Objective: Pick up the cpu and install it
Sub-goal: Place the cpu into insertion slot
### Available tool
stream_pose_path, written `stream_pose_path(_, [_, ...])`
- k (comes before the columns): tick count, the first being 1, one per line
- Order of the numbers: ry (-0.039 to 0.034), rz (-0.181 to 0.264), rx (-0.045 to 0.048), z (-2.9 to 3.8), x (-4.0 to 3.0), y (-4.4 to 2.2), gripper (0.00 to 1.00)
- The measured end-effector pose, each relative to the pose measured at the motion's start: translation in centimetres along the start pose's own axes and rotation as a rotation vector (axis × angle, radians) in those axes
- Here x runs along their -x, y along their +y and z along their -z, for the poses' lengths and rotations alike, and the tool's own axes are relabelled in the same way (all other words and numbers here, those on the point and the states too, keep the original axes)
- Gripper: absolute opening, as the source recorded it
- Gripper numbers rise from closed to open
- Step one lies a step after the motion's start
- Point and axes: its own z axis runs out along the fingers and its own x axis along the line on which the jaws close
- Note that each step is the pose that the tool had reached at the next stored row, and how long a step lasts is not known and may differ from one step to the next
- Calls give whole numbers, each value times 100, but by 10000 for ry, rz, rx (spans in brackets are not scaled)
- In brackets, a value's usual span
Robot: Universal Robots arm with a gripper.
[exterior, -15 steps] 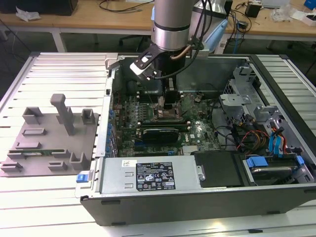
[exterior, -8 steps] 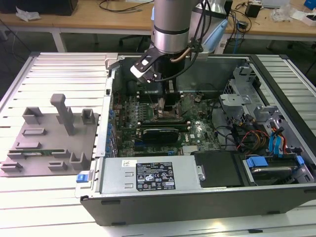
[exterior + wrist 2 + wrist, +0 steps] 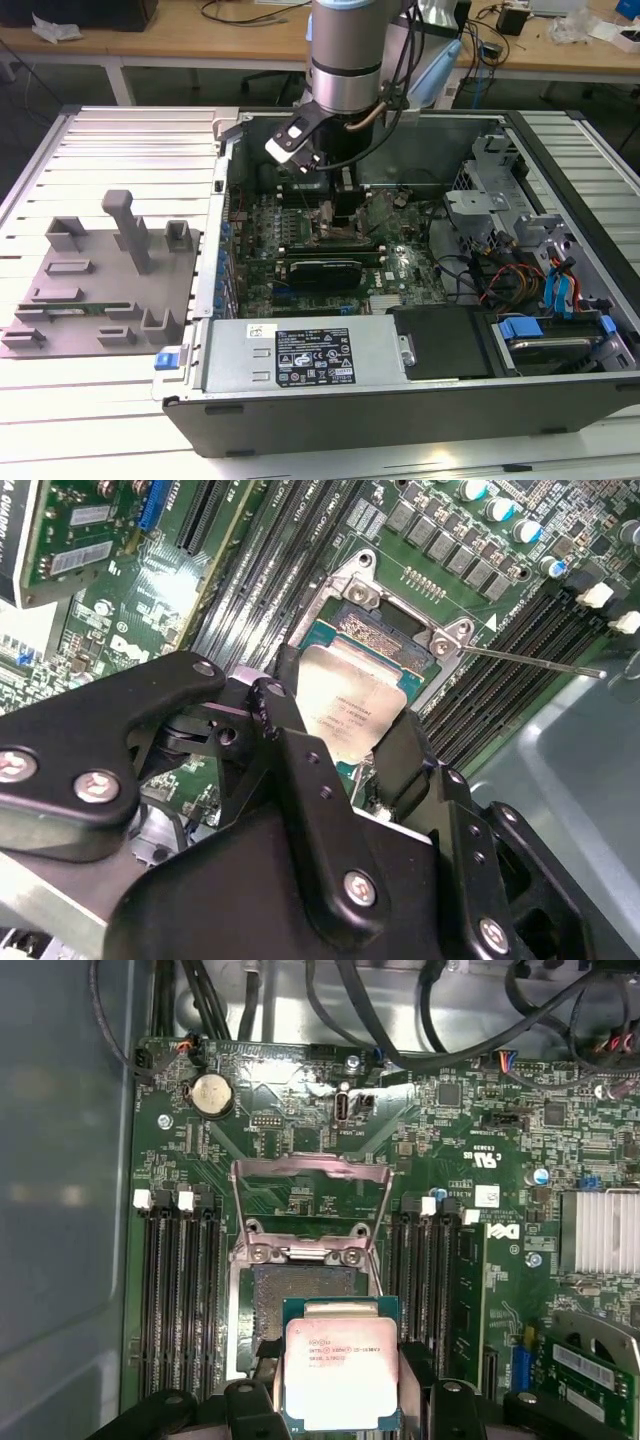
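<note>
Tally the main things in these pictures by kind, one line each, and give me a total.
cpu: 1
gripper, jaws shut on the cpu: 1
socket: 1
coin battery: 1
grey tray: 1
memory stick on the tray: 1
computer case: 1
Total: 7

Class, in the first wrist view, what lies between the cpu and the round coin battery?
Between the cpu and the coin battery lie the open socket and its raised metal frame, in the first wrist view.
</note>
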Motion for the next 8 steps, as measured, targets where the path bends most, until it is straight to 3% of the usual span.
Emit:
stream_pose_path(4, [2, -1, 1, -94, -58, -2, 55])
stream_pose_path(8, [0, -11, 0, -139, -65, -3, 55])
